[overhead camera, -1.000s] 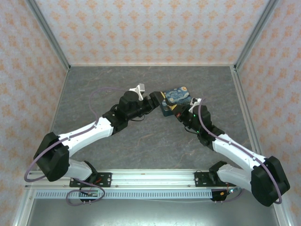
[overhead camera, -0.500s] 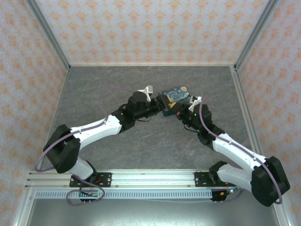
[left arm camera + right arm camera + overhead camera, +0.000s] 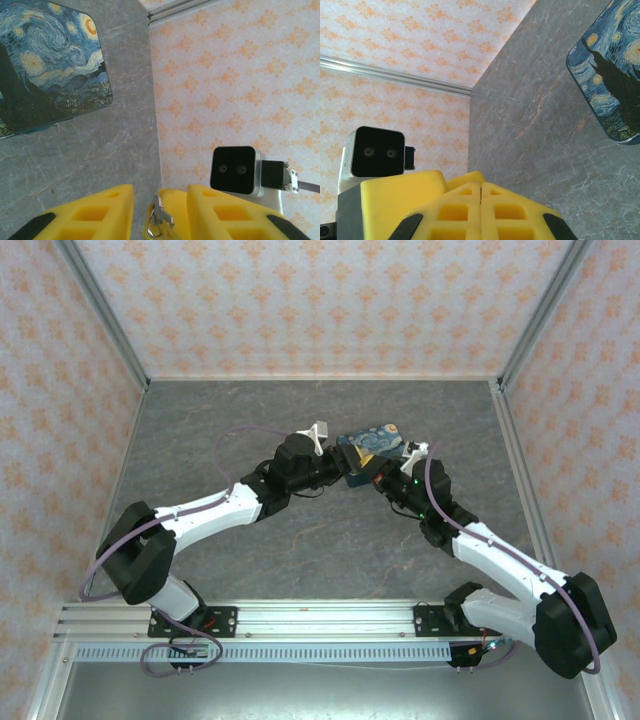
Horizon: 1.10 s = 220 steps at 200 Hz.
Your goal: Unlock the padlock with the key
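Note:
The key, a small silvery key on a wire ring, shows in the left wrist view against the yellow tips of my right gripper, which is shut on it. My left gripper is open, its two yellow fingers standing either side of those tips and the key. From above, the left gripper and right gripper meet just in front of the tin. The padlock is hidden.
A dark-blue starry-night tin lies flat on the grey table right behind the two grippers, also visible as the tin and the tin. Patterned walls close in the back and both sides.
The left arm has moved slightly right, bringing its gripper a little closer to the right gripper beside the tin. The right arm has hardly moved.

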Available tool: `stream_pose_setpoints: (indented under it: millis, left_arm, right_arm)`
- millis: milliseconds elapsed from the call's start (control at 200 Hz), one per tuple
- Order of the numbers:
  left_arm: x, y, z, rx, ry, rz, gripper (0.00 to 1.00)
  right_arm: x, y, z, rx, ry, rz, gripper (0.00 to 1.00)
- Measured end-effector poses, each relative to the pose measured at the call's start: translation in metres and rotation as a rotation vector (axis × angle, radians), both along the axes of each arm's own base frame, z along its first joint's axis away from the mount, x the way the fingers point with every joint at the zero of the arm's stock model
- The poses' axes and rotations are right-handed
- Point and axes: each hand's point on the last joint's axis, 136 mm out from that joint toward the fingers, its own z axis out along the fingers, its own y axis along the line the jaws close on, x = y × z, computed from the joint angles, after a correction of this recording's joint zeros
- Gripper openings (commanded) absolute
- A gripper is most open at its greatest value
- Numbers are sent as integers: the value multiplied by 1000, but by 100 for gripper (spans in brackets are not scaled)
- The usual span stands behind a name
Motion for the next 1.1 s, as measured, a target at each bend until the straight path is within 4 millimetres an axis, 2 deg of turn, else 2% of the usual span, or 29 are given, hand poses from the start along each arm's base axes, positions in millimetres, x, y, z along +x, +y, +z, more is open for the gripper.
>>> stream_pose_setpoints:
  millis: [696, 766, 841, 971, 1101]
  left_arm:
    - [-2, -1, 0, 32, -17, -10, 0]
    - [-3, -3, 1, 37, -26, -18, 0]
    - [-4, -4, 3, 55, -40, -28, 0]
    - [-4, 1, 1, 120, -69, -47, 0]
    - [-9, 6, 9, 191, -129, -109, 0]
  right_arm:
    - [-5, -4, 3, -13, -3, -5, 1]
    - [-7, -6, 4, -23, -10, -4, 7]
    - [-9, -7, 5, -44, -25, 4, 24]
    - [-18, -7, 8, -94, -64, 47, 47]
    - [-28, -7, 16, -143, -127, 116, 62]
